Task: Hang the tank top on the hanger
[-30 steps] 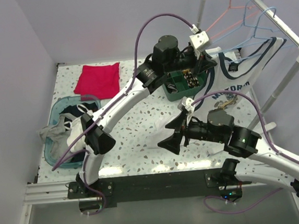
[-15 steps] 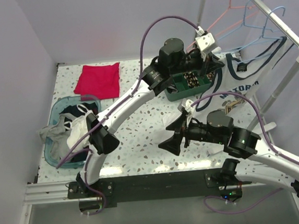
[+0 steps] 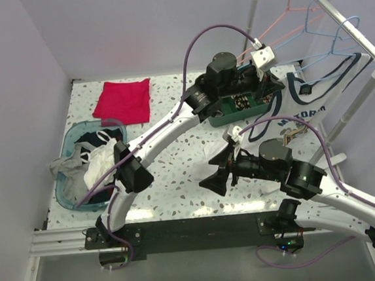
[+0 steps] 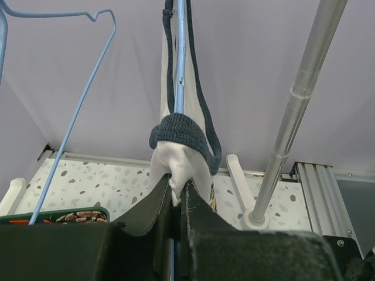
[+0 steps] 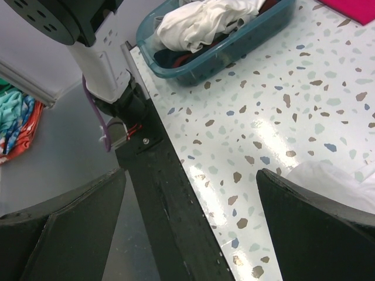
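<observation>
The tank top (image 3: 304, 99) hangs just below the rack rail (image 3: 341, 15), at the right rear of the table (image 3: 175, 154). Its navy-trimmed straps are drawn up along the hanger (image 4: 180, 58), whose light-blue wire runs between them. In the left wrist view a bunch of the white fabric sits under the ribbed navy trim. The left gripper (image 4: 176, 188) is pinched onto that fabric, its fingers (image 4: 157, 202) nearly touching with cloth squeezed between them. A second blue hanger (image 4: 76, 117) shows beside it, and a pink hanger (image 3: 282, 22) hangs further back along the rail.

Below the rail and toward the table's middle, a green tray (image 3: 219, 117) lies under the left wrist. The right gripper (image 3: 211, 171) hovers high over the near table, well clear of the rail. It is spread wide and holds nothing, with a bit of white cloth (image 5: 328, 181) by one finger.

Farthest from the rail — on the table's left side — are a folded red cloth (image 3: 123, 100) and a teal bin (image 3: 70, 190) of clothes.
</observation>
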Controlling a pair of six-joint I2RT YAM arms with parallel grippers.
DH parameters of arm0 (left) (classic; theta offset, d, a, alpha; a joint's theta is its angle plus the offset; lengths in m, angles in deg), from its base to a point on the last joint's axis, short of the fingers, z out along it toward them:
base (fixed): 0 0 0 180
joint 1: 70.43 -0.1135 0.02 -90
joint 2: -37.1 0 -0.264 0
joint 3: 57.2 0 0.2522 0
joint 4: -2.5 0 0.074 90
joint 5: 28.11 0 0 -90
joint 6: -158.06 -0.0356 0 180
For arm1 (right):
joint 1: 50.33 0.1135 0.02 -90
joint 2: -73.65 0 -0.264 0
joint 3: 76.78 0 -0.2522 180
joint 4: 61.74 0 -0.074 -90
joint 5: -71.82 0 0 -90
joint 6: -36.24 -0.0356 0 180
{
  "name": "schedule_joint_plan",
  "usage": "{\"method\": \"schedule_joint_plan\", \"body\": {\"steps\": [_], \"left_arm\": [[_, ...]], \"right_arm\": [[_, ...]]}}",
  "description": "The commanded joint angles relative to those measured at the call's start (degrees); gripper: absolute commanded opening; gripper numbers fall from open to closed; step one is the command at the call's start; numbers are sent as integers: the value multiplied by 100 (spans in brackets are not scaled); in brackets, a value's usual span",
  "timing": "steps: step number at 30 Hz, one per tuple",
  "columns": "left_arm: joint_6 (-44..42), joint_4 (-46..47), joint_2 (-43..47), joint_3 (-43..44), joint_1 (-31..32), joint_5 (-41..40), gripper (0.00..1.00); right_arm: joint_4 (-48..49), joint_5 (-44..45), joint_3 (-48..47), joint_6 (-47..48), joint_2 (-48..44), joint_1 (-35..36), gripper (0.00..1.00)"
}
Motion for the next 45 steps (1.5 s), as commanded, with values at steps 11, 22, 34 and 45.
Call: {"method": "schedule_joint_plan", "body": {"steps": [11, 22, 34, 45], "left_arm": [[67, 630, 405, -188, 63, -96, 3], [23, 726, 677, -390, 45, -140, 44], [-215, 1095, 1327, -996, 45, -307, 68], [-294, 1192, 1995, -1366, 10, -369, 73]], "right_arm": [[79, 61, 63, -91, -89, 18, 98], [70, 96, 37, -65, -45, 27, 98], [79, 175, 72, -21, 25, 27, 98], [26, 570, 107, 14, 253, 19, 98]]}}
